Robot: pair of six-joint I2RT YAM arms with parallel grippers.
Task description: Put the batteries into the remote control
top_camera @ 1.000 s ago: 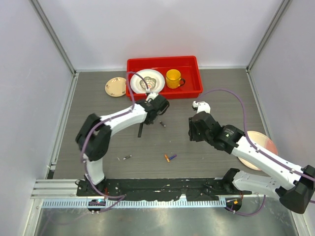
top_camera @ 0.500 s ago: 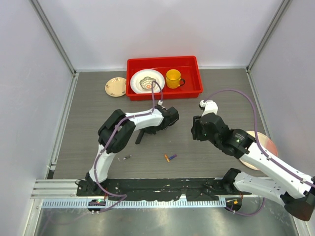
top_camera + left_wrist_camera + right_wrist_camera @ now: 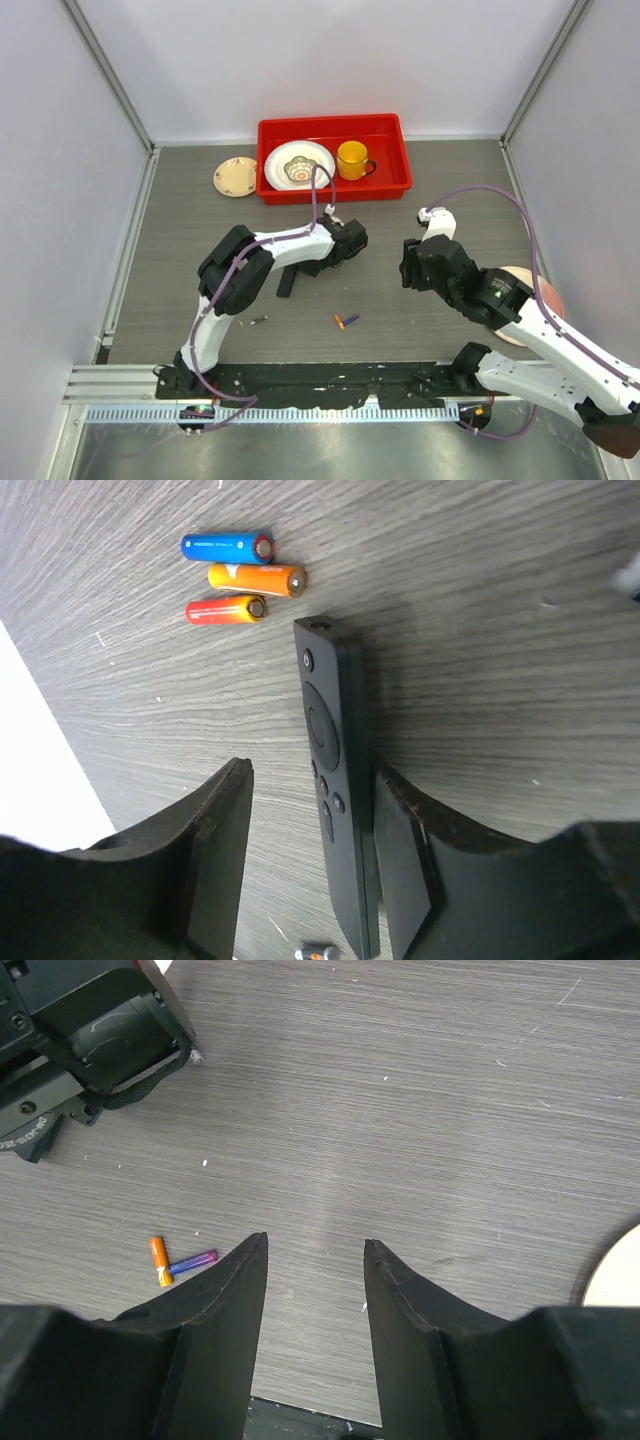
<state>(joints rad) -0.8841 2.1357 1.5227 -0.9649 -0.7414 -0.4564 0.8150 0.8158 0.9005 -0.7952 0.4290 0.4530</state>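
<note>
Left gripper [image 3: 310, 768], newly open, low astride the remote control [image 3: 330, 720]

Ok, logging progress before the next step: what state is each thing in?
Remote: lying flat, buttons up.
Left fingers: open around the remote.
Right fingers: open, empty.
Blue, orange, red batteries: loose, not loaded.
Orange and purple batteries: loose, not loaded.
Cup: upright in tray.
</note>
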